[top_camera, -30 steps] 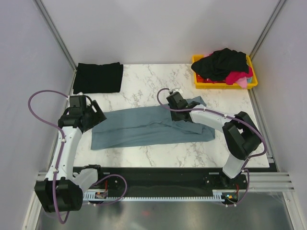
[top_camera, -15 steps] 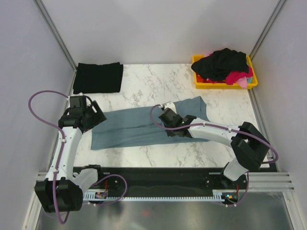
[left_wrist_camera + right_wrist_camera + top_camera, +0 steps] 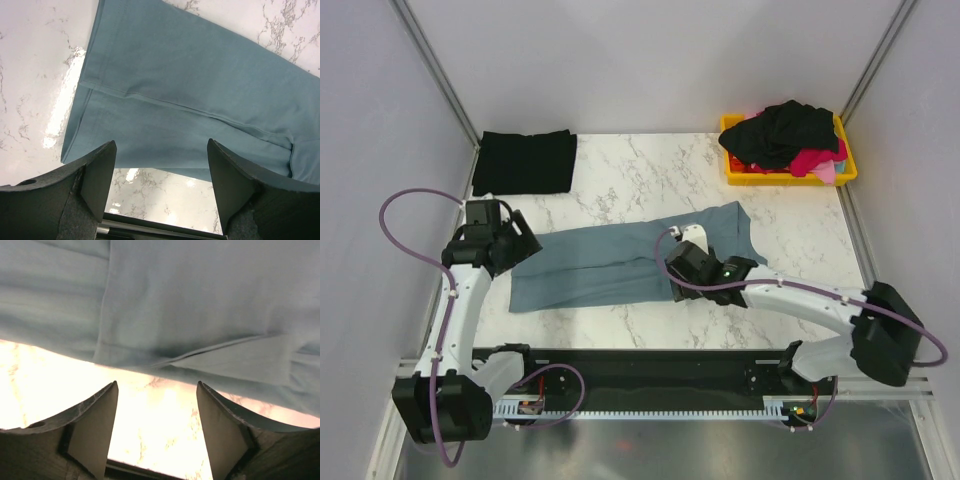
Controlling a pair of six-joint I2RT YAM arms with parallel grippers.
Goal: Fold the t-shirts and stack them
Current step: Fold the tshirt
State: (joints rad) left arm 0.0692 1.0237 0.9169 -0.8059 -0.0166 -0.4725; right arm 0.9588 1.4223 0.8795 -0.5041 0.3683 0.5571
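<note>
The slate blue-grey t-shirt (image 3: 600, 265) lies in a long folded band across the middle of the marble table (image 3: 640, 170). My right gripper (image 3: 680, 285) hangs open low over the shirt's near edge; in the right wrist view the gripper (image 3: 157, 387) holds nothing, with the shirt (image 3: 200, 300) just beyond its fingertips. My left gripper (image 3: 520, 248) is open above the shirt's left end; its wrist view shows the gripper (image 3: 161, 150) empty over the hem of the shirt (image 3: 190, 85). A black t-shirt (image 3: 525, 160) lies folded at the back left.
A yellow bin (image 3: 845, 172) at the back right holds a heap of black (image 3: 785, 130) and pink-red (image 3: 810, 160) shirts. Grey walls close in the left, back and right. A black rail (image 3: 650, 365) runs along the table's near edge.
My right gripper came from the shirt's far edge toward the near edge, bringing cloth with it, then opened and let go. The left arm has stayed where it was.
</note>
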